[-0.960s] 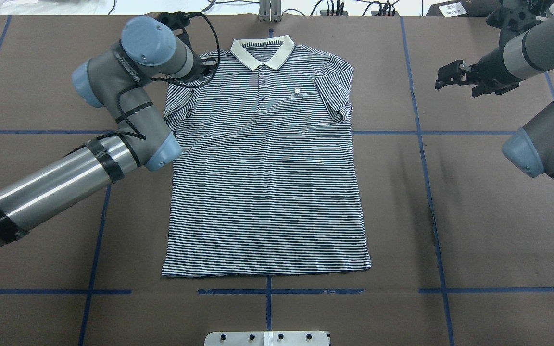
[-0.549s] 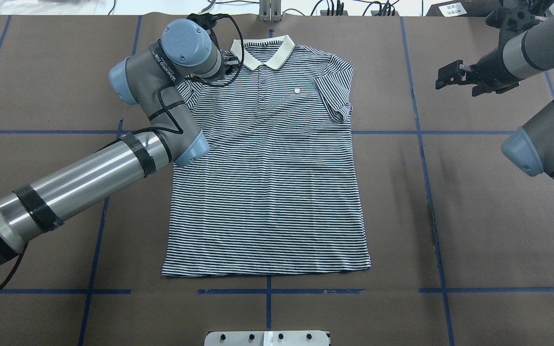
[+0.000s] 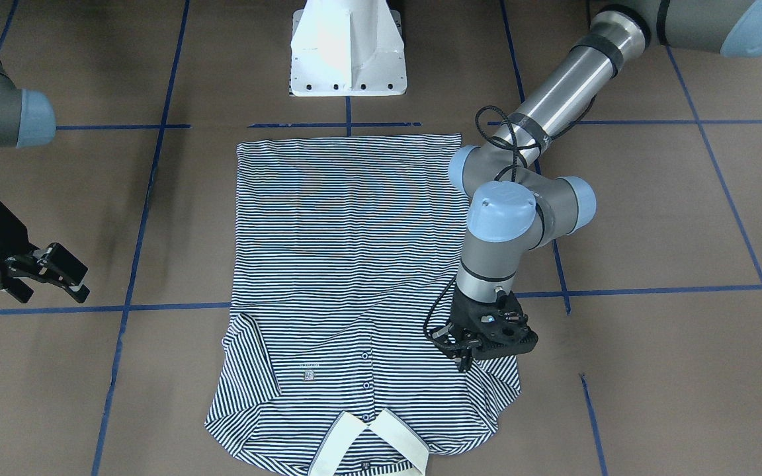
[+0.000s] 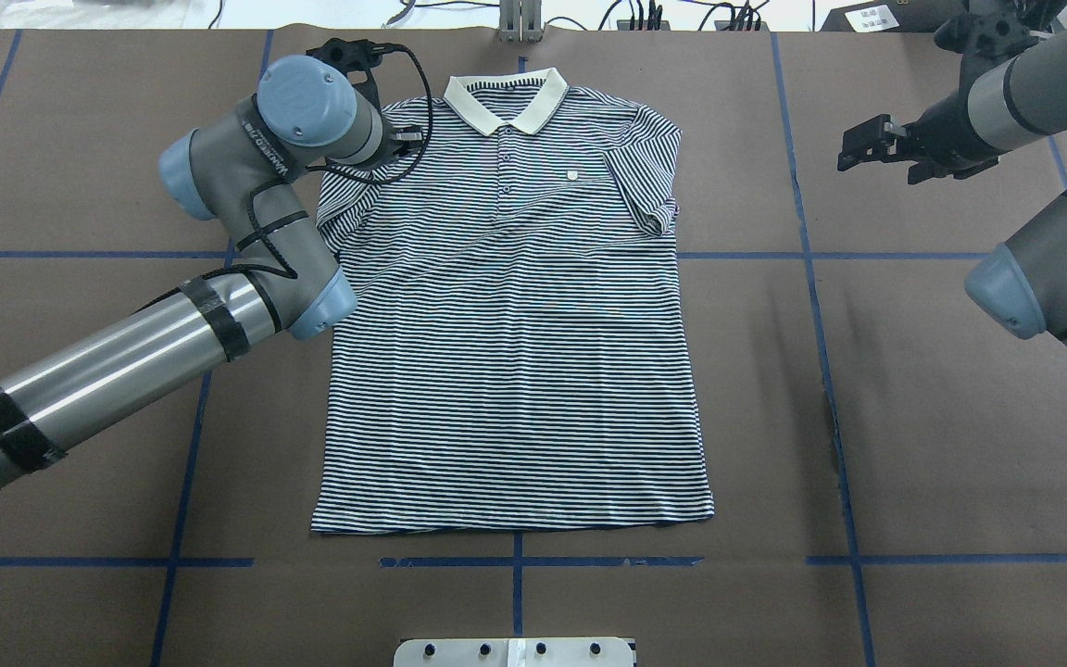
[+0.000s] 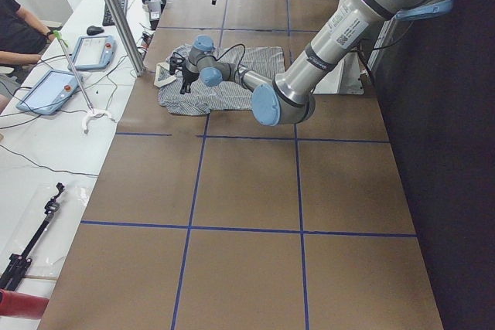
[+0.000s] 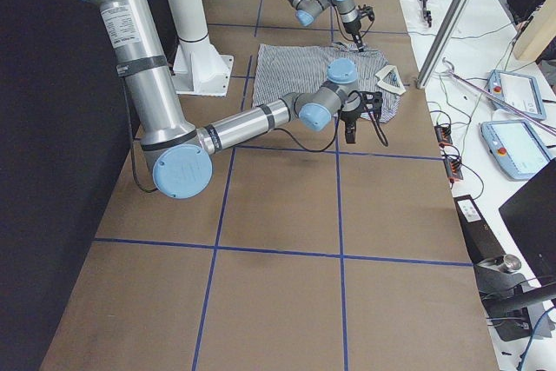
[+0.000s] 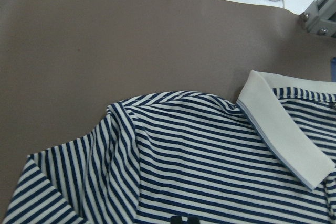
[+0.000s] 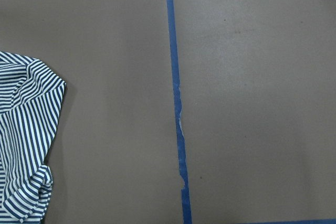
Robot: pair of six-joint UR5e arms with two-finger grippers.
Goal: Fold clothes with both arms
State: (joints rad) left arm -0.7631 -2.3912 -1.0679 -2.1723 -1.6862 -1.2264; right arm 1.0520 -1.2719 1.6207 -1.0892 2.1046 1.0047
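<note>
Closest to my base, the hem point(image 4: 510, 523) of the polo shirt point(image 4: 515, 352) lies straight and flat on the worktop point(image 4: 913, 417), where it lay a second ago. The body of the shirt has not shifted either; it is spread face up, buttons showing, in the middle of the worktop.

What has changed is my left arm. Half a second ago its wrist was swung in close beside the collar point(image 4: 506, 97). Now it has drawn back outward, and my left pincer point(image 3: 467, 362) hangs tip-down over the shoulder point(image 7: 173, 129) on my left side, near the sleeve seam. The cloth there is slightly humped. The jaws are barely parted; I cannot tell whether they touch the fabric.

Farther out, my right pincer point(image 4: 858, 150) has not moved. It stands well apart from the right sleeve point(image 4: 654, 195), jaws parted with nothing between them.

I judge that the right sleeve is already folded in over the body. My left arm seems to be settling on a grasp point at the shoulder, and my right arm is clear of its side.
</note>
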